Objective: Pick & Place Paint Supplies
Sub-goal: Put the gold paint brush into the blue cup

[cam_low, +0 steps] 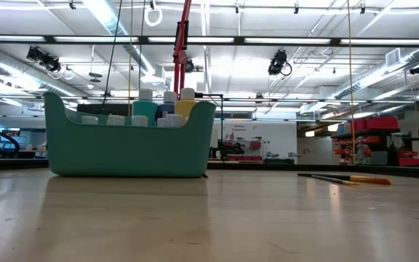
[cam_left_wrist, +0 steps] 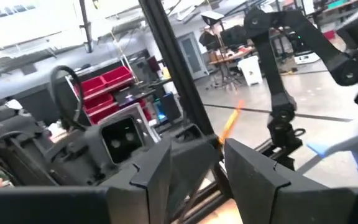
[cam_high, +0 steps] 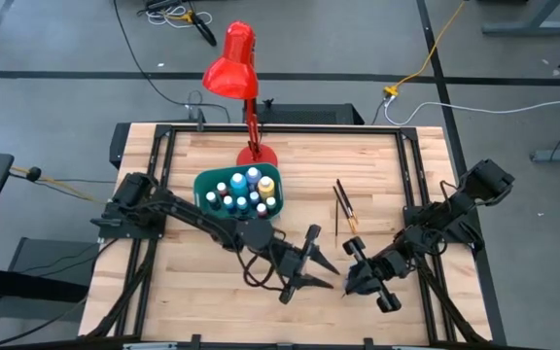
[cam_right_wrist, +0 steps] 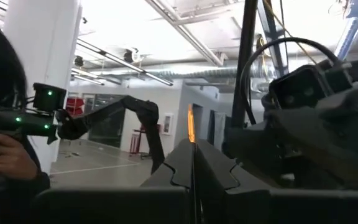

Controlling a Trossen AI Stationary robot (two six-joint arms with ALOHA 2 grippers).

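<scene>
A wooden table [cam_high: 202, 292] with a black metal frame [cam_high: 280, 130] along its edges stands on a grey floor; a teal plastic bin [cam_low: 129, 149] sits toward the table's far side, left of centre in the overhead view; a red desk lamp [cam_high: 233, 64] rises just behind the bin, its round base [cam_high: 257, 155] on the wood and its shade tilted out past the far edge; cables, one yellow [cam_high: 434, 47], trail across the floor beyond; at table height, a workshop with ceiling strip lights and red storage bins [cam_low: 373, 124] fills the background; a person [cam_right_wrist: 2, 124] with dark hair stands at one side of the room.
</scene>
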